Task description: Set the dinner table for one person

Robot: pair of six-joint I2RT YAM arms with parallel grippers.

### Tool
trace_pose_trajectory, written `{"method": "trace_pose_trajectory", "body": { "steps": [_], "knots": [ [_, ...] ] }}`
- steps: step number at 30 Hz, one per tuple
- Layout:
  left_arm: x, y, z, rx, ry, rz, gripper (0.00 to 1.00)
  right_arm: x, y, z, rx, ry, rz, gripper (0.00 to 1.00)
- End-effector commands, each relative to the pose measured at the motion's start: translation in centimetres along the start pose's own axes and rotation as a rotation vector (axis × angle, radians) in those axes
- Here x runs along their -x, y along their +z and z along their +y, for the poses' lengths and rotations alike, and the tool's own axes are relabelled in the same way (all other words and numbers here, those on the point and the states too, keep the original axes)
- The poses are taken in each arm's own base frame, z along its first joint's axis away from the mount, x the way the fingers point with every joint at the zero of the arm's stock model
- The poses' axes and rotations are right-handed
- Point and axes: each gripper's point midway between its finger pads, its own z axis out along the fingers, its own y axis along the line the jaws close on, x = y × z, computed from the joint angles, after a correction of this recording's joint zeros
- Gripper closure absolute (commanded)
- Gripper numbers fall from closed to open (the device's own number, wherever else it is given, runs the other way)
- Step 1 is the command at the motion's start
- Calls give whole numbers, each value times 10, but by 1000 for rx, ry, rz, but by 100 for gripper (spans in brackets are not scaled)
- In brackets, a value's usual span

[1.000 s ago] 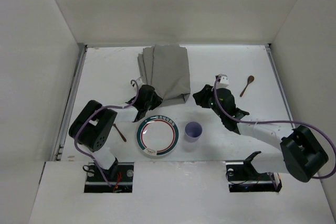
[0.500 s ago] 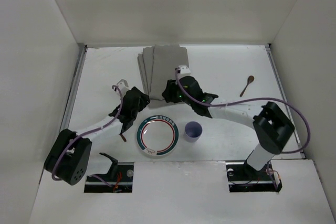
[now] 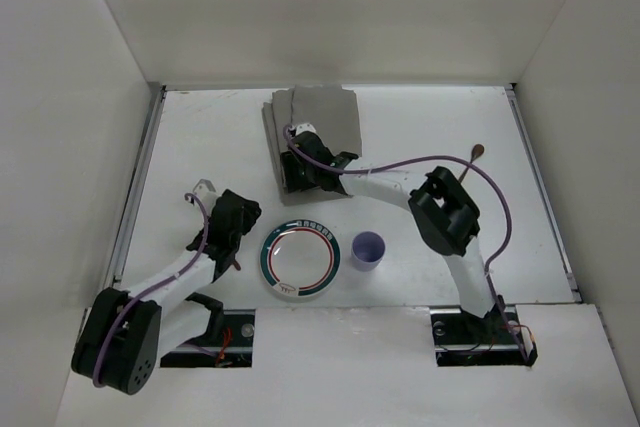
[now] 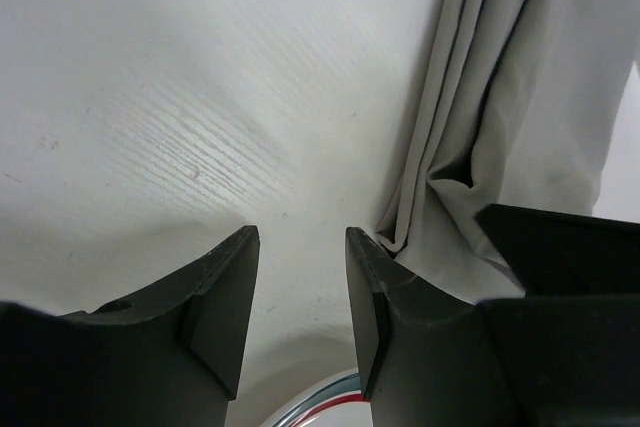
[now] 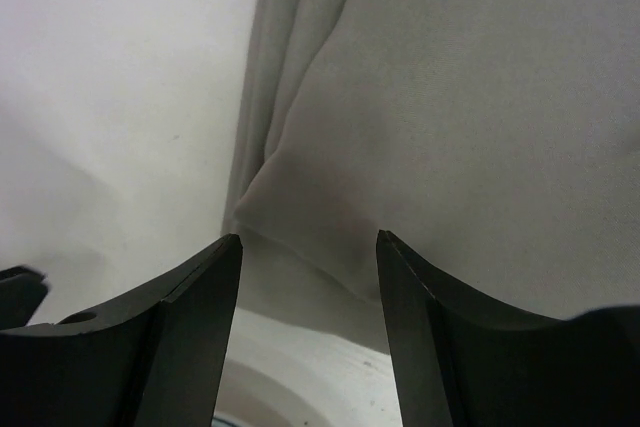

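Note:
The dinner table (image 3: 200,147) is a large matte-white surface. On it near the front lie a white plate with a red and green rim (image 3: 268,259) and a lilac cup (image 3: 368,249) to its right. A grey cloth mat (image 3: 325,117) lies folded at the back centre. My right gripper (image 3: 298,179) is open and empty over the mat's near left corner; its wrist view shows the mat (image 5: 450,97) between and beyond the gripper (image 5: 310,239). My left gripper (image 3: 243,212) is open and empty over bare table, left of the plate and apart from the mat (image 4: 520,97). It also shows in its wrist view (image 4: 300,237).
A wooden spoon (image 3: 478,151) lies at the back right, partly crossed by the right arm's cable. A thin brown utensil (image 3: 238,265) peeks out beside the left arm. White walls close in the table on the left, back and right.
My right gripper has swung left, from right of the mat to its near left corner. My left gripper has drawn back left and nearer. The mat is still folded.

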Motion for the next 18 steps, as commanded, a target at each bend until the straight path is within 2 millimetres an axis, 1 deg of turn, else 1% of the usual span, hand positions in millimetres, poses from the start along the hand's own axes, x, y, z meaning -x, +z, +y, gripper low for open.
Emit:
{"method": "trace_pose_trajectory", "body": {
  "steps": [1,3,8,10,13,16,18],
  "knots": [
    [0,-2,-3,-31,-14,1,63,14,-1,-1,-68,-27,10,38],
    [-2,-2,-2,-32,-10,5,63,11,3,2,-88,-51,30,38],
    [-2,2,-3,-41,-15,10,63,-5,13,10,-110,-107,84,38],
    [-3,3,-3,-43,-16,11,63,-9,13,14,-114,-120,91,38],
    [-6,5,-2,-39,-12,30,63,-8,10,18,-133,-157,82,37],
    [-6,6,0,-38,-18,31,63,-5,5,15,-192,-208,61,34],
    [-6,7,0,-38,-19,36,63,-3,6,15,-195,-220,59,31]
  ]
}}
